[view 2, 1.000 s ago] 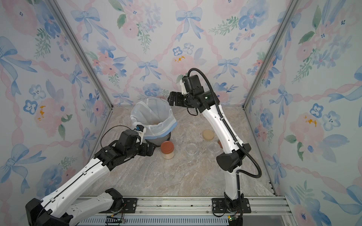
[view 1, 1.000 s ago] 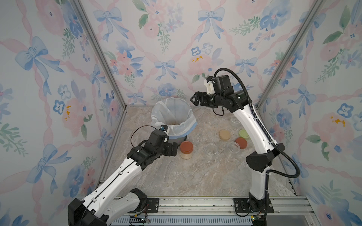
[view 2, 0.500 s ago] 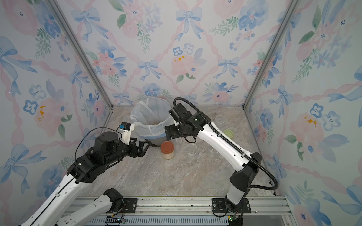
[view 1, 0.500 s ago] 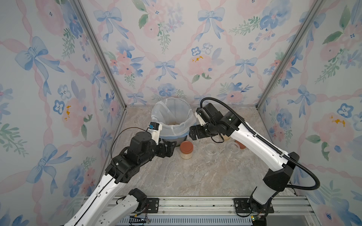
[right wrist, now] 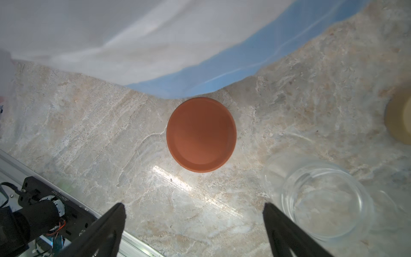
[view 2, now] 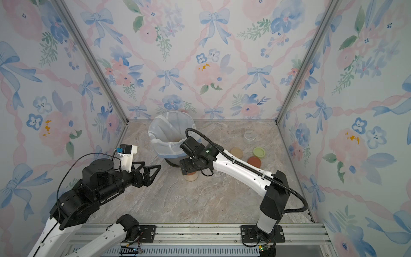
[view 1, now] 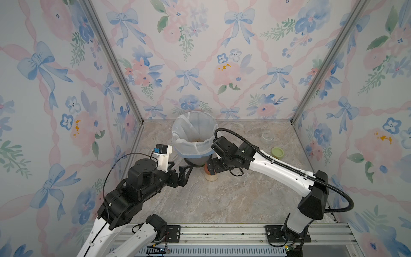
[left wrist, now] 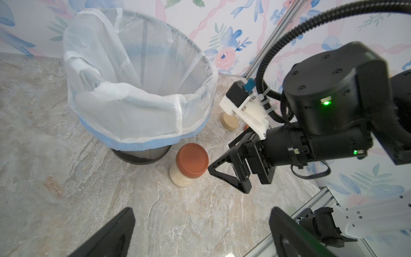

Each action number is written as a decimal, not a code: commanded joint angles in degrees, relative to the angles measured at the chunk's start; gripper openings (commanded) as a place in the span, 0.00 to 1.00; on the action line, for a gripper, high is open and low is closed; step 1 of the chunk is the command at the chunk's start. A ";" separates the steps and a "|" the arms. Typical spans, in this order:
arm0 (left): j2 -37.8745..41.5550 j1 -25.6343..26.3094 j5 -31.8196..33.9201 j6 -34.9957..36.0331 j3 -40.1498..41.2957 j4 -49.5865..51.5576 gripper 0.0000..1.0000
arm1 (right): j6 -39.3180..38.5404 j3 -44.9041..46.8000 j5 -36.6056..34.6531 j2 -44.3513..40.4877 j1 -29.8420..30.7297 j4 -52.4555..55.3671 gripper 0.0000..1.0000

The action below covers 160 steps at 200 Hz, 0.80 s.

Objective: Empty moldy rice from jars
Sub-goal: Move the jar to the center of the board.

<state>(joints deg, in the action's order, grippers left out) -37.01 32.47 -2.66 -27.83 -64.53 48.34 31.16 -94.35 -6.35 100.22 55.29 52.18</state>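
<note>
Right jaws lower, jar seemingly centred below

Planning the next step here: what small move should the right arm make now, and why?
Probably ease the right end effector forward until its open jaws straddle the red lid, then close. The jar is still capped and holds rice, and the lid lies centred ahead of the jaws, not yet between them.

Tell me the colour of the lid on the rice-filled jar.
Rust-red lid; clearest in the right wrist view.
</note>
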 commanded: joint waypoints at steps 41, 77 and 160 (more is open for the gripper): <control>1.57 -0.40 -0.34 -0.90 0.71 3.08 0.98 | -0.21 -3.37 -5.07 8.44 0.94 -1.94 0.97; 1.25 -0.41 -0.46 -0.49 0.83 3.34 0.98 | -0.49 -4.17 -5.56 11.52 0.71 -3.29 0.97; 0.63 -0.39 -0.23 0.94 1.11 3.78 0.98 | 1.00 -3.19 -5.88 15.62 0.45 -5.75 0.98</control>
<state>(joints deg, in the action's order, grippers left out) -36.07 32.47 -2.66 -28.29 -63.88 50.98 31.18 -97.58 -11.22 114.72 55.66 48.10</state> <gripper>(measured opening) 0.979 0.976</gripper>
